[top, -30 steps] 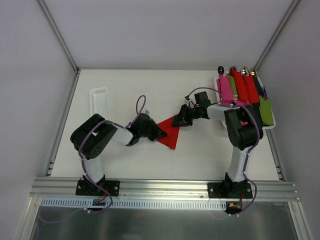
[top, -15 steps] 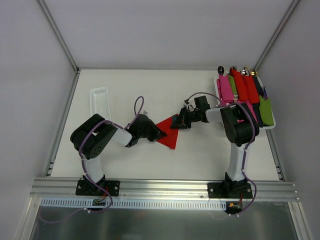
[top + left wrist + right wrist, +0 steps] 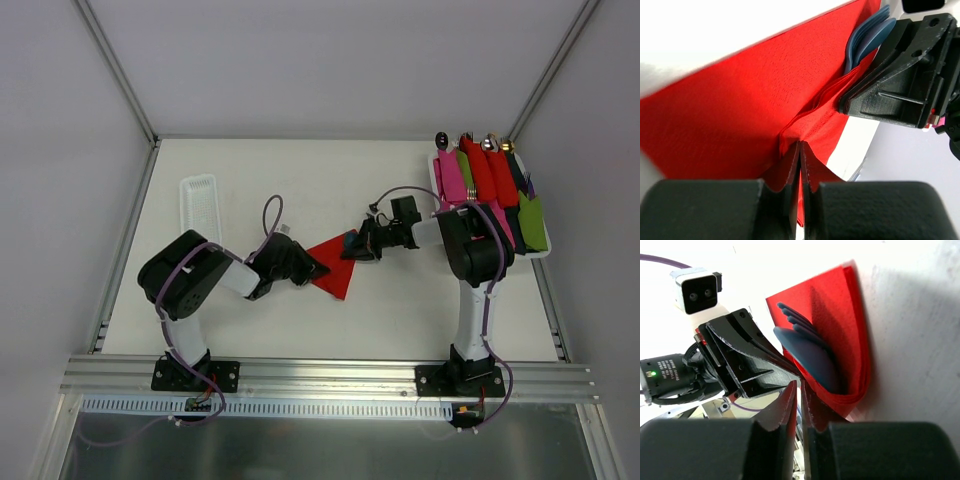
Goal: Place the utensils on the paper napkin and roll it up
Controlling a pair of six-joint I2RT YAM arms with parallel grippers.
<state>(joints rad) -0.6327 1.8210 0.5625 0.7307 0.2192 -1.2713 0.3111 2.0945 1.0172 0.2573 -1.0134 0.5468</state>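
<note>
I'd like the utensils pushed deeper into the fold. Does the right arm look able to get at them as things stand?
Probably not yet: the right gripper sits right beside the blue utensils, but it is pinched shut on the paper napkin folded over them.

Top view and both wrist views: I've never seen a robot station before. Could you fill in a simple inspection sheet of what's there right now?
Surface: white table, no spills seen.
Job's things: red paper napkin folded over blue utensils, mid-table.
Clutter: white tray at the far left; rolled bundles, pink, red and green, at the far right.
Grippers: left gripper shut on one napkin corner; right gripper appears to pinch the opposite folded edge beside the utensils.
Cables: purple cables run along both arms, apart from the napkin.
Surroundings: white walls, metal rail at the near edge; nothing else seen.
</note>
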